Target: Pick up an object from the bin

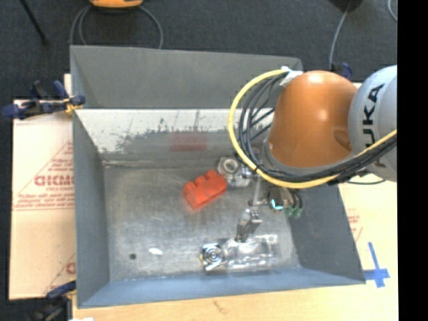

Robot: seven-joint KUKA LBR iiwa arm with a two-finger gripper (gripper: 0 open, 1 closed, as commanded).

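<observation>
Now the pincer (246, 229) hangs low in the near right part of the bin (90, 199), just over a clear plastic piece (241, 254). Whether it is open or closed, I cannot tell. An orange block (205, 190) lies farther left.

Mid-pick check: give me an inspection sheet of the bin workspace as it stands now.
Surface: grey metal bin, floor scuffed and stained.
Job's things: orange-red block mid-bin; clear plastic piece with a round metal end, by the near wall.
Clutter: small white scrap and dark speck on the left floor; small metal part by the block's right end.
Grippers: end effector low over the clear plastic piece.
Cables: yellow and black loops round the orange wrist cover.
Surroundings: dark floor around the bin.
</observation>
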